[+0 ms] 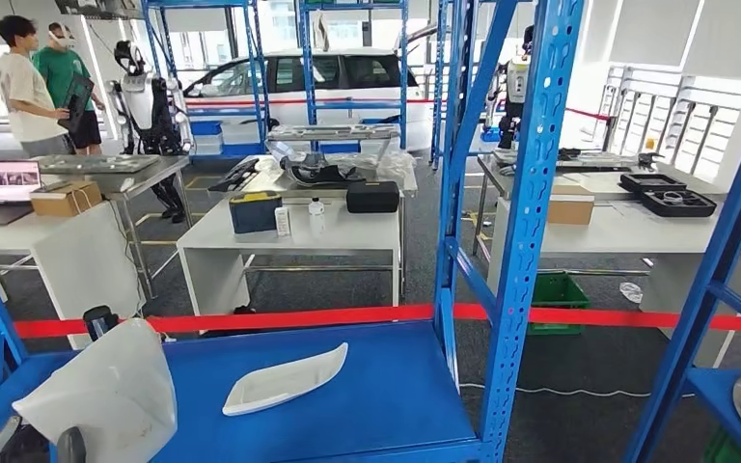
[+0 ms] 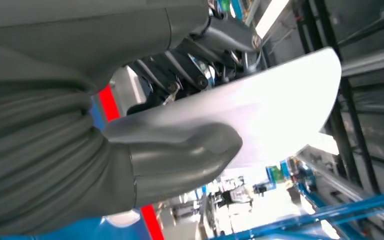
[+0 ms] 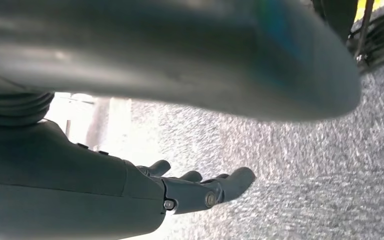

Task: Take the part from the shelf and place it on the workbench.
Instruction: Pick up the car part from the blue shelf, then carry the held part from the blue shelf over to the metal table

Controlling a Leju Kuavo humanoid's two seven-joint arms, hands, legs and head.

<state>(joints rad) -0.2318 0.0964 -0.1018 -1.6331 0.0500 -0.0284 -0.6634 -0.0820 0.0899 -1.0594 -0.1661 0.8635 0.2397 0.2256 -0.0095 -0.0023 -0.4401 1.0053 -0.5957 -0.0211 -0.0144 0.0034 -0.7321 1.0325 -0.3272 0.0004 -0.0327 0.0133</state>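
Lower left of head view: left hand (image 2: 180, 125) grips white part (image 1: 106, 395), lifted above blue shelf (image 1: 386, 395); second white part (image 1: 285, 379) lies on shelf, centre bottom. Right hand (image 3: 200, 190) hangs over floor, fingers loosely apart, holding nothing. Step: carry. Next, judged: turn toward workbench, keep grip firm.

You have two white parts in the head view: one (image 1: 285, 378) lying on the blue shelf (image 1: 386, 395) near 6 o'clock, one (image 1: 106, 395) raised at 7 o'clock and gripped by the left hand (image 2: 180, 155). Beyond the red tape, count three white tables: one (image 1: 203, 236) toward 12 o'clock, one (image 1: 19, 236) at 9 o'clock, one (image 1: 627, 231) at 2 o'clock. Two people (image 1: 46, 82) stand at 10 o'clock. One white car (image 1: 338, 82) sits at 12 o'clock.
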